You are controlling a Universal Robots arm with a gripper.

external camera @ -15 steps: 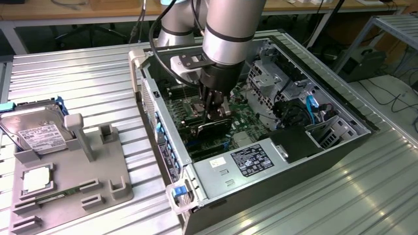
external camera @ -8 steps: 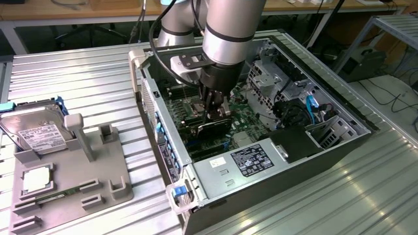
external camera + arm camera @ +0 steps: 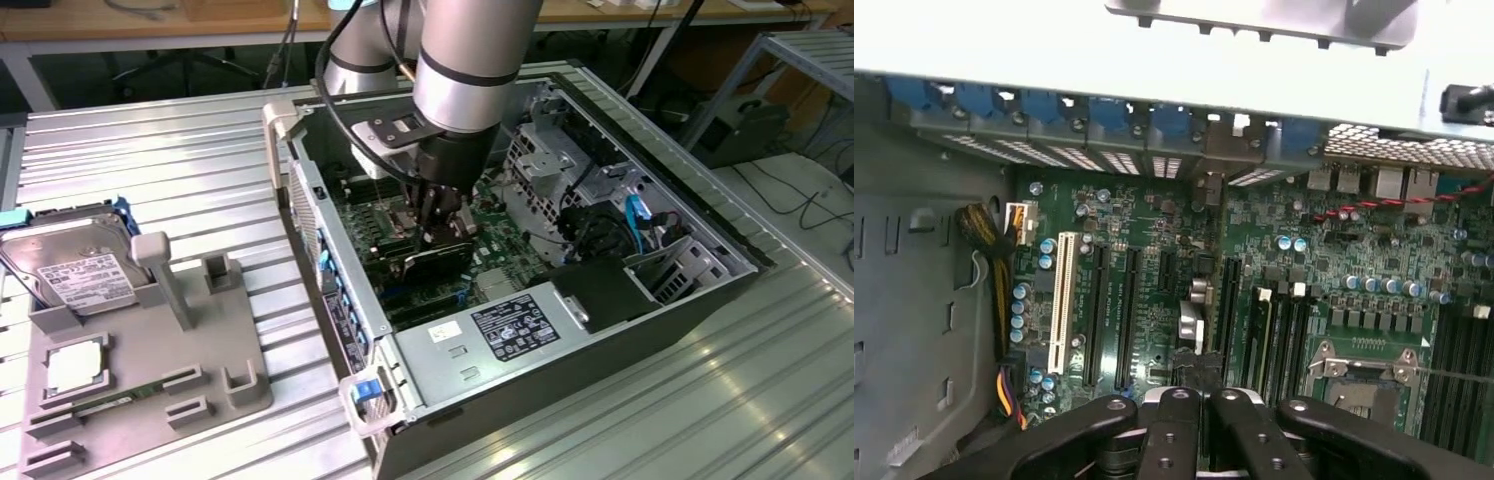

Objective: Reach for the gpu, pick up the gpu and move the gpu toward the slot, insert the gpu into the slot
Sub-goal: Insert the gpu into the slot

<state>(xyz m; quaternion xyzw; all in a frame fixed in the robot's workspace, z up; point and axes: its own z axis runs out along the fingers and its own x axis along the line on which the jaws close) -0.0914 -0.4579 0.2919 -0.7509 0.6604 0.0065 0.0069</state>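
fingers (image 3: 438, 232): clamped on gpu (image 3: 437, 262) | gpu: just under fingers, inside case (image 3: 694, 290), low over board (image 3: 1154, 220) | done: picked up, carried over | left: seems not pushed into slot yet

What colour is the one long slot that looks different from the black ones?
White, best seen in the wrist view.

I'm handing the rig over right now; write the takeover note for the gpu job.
Gripper: black fingers shut on the gpu, a thin dark flat card, held edge-down.
Position: inside the open grey computer case, just above the green motherboard with its long black slots.
Done: gpu picked up and carried to the slot area.
Left: seating it; whether the card's edge has entered a slot cannot be told.
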